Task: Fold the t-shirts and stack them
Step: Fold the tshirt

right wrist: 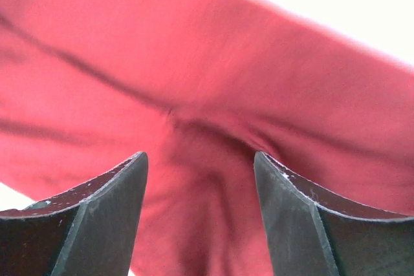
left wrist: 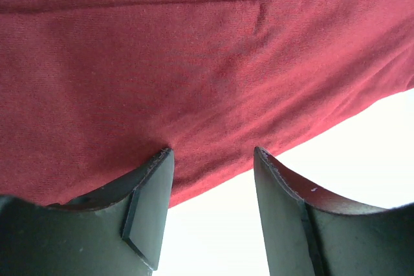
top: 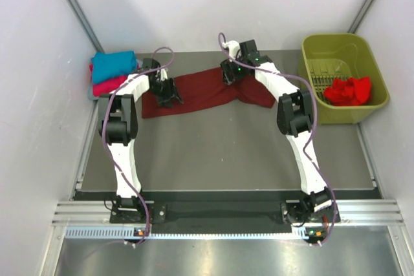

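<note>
Maroon shirt lies spread across the far side of the worktop, btwn both arms. Left fingers stand apart at its edge, nothing pinched; right fingers are wide too, over a puckered crease, no grip. Risk: closing on that pucker prob grabs 2 layers & skews the fold; left may miss the hem. Worktop is flat grey, white walls close round; basket w/ red shirt on the right, teal shirt stacked far left.
</note>
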Tool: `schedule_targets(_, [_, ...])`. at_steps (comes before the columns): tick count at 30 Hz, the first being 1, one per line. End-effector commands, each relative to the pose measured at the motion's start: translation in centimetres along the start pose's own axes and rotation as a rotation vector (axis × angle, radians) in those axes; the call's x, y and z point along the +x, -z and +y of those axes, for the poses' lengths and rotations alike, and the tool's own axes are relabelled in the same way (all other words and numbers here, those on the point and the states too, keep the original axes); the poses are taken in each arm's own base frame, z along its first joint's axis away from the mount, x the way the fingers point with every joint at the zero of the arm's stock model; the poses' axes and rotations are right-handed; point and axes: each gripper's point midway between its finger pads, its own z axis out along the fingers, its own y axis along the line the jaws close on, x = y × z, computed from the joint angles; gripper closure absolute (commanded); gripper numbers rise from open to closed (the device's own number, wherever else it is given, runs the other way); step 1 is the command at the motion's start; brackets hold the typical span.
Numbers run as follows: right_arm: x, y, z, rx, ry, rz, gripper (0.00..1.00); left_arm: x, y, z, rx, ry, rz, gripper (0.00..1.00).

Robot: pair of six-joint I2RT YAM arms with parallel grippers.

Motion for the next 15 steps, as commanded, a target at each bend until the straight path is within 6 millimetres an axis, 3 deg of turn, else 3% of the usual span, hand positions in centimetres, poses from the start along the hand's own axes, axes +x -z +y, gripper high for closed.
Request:
schedule_targets(1, [-8.7, 3.4, -1.1, 0.085, 0.098, -0.227, 0.32, 1.2, 0.5, 1.6, -0.078, 0.003, 0.019, 0.42])
schedule_targets(11, [-8.6, 4.1, -1.3, 0.106, 0.111, -0.218, 0.31, 0.5, 0.8, 1.4, -0.077, -0.01, 0.003, 0.41])
schedule_targets(14, [-10.9, 6.5, -0.6, 0.106, 0.108, -0.267, 0.31, 0.7, 0.9, 1.4, -0.08, -0.011, 0.007, 0.41])
schedule_targets(15, [-10.7, 7.0, -0.4, 0.101, 0.098, -0.261, 0.31, 0.7, 0.9, 1.4, -0.081, -0.012, 0.008, 0.41])
